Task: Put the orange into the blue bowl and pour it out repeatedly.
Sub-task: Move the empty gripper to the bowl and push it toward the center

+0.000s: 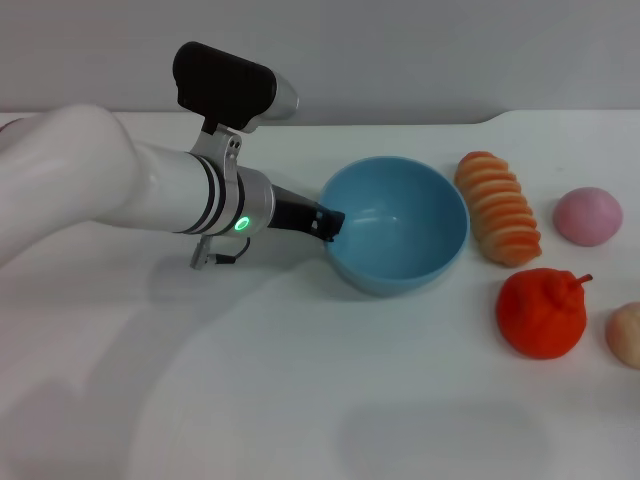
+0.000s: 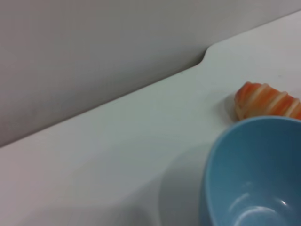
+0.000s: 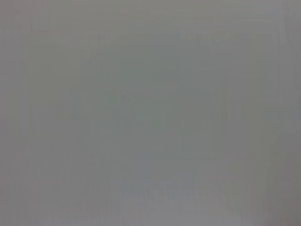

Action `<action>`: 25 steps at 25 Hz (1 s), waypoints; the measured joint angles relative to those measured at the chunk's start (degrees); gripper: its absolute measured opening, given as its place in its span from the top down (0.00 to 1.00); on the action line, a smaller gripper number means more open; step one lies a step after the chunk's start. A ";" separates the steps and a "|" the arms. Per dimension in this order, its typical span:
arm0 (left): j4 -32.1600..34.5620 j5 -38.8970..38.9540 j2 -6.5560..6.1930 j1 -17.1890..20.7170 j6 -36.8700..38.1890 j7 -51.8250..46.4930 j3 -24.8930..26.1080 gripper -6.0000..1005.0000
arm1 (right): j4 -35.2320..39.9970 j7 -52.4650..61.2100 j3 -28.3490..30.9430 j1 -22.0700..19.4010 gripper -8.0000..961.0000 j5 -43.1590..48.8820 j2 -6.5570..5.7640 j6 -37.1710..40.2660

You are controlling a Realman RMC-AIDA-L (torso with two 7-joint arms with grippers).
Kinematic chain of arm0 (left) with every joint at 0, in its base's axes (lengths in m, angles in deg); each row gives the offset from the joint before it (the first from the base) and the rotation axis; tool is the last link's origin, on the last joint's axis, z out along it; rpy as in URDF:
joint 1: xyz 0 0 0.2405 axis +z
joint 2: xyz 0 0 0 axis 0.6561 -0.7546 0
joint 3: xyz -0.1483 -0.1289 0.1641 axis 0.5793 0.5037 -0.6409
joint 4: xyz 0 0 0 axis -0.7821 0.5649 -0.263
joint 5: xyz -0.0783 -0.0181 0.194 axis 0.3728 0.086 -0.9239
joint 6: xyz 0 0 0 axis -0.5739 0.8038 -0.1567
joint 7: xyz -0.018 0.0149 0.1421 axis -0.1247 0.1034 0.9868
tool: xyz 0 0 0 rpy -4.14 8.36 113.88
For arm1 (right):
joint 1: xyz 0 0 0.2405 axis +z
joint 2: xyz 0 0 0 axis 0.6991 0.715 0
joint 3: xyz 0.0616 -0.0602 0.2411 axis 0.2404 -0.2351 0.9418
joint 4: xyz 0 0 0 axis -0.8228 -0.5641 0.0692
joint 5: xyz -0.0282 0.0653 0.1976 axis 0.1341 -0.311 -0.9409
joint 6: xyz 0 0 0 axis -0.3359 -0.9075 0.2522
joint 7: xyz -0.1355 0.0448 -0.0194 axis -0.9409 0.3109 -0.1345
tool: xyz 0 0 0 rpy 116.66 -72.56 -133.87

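The blue bowl (image 1: pixel 400 235) stands upright and empty at the middle of the white table; it also shows in the left wrist view (image 2: pixel 256 174). My left gripper (image 1: pixel 328 224) is at the bowl's left rim, closing on the rim. The orange (image 1: pixel 541 311), red-orange and lumpy with a small stem, lies on the table to the right of the bowl, in front of it, apart from it. My right gripper is out of view; the right wrist view shows only a plain grey surface.
A ridged pale-orange loaf (image 1: pixel 498 206) lies just right of the bowl and shows in the left wrist view (image 2: pixel 265 100). A pink ball (image 1: pixel 588 216) and a tan ball (image 1: pixel 626 334) sit at the right edge. The table's back edge (image 1: pixel 400 122) meets a grey wall.
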 joint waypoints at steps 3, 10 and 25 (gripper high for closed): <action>0.00 -0.01 0.00 0.03 -0.93 0.01 0.00 0.72 | 0.00 0.00 0.00 0.00 0.21 -0.03 0.00 -0.04; -0.01 -0.09 -0.01 0.00 -1.64 0.02 -0.53 0.94 | 0.00 0.00 0.00 -0.01 0.21 -0.07 0.00 -0.15; 4.12 -20.55 -0.93 -5.55 18.85 -1.66 24.18 1.00 | -0.05 0.86 -0.61 0.98 0.21 0.52 -0.42 -1.74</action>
